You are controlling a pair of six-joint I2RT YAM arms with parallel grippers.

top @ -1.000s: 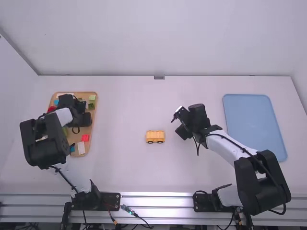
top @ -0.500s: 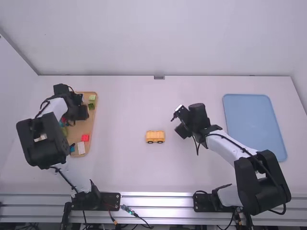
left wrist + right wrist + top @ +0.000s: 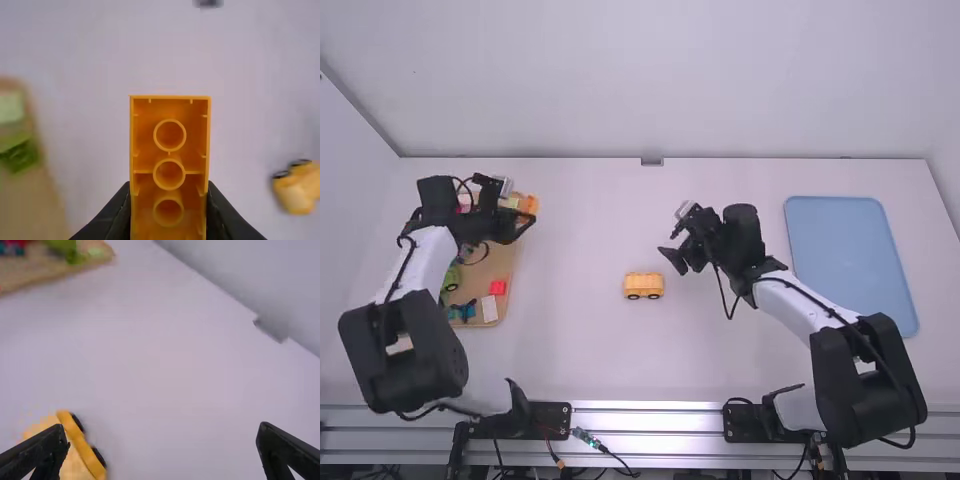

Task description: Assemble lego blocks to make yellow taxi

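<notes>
- The yellow car [image 3: 643,285] was on the table [image 3: 580,350], between the two arms, with its two dark wheels turned to the near side. Nothing was clamping it.
- The task's other part, an orange block [image 3: 170,115], was in the left gripper [image 3: 522,204], whose two fingers were closed on its sides. In the left wrist view its hollow side was facing the camera, with three round tubes in one row.
- The right gripper [image 3: 672,240] was near the car, to the right of it and a little farther away. Its fingers were wide apart, and between them it was holding nothing.
- The wood tray [image 3: 500,262] was at the left of the table, and the left gripper was above the far right part of it.
- In the near part of this tray there were a red block [image 3: 497,287], a white block [image 3: 489,308] just beside it, a blue piece [image 3: 466,310] and a green piece [image 3: 451,278]. The left arm was covering some of the other pieces, so I cannot tell them exactly.
- The blue tray [image 3: 850,260] was on the right side of the table, beyond the right arm.
</notes>
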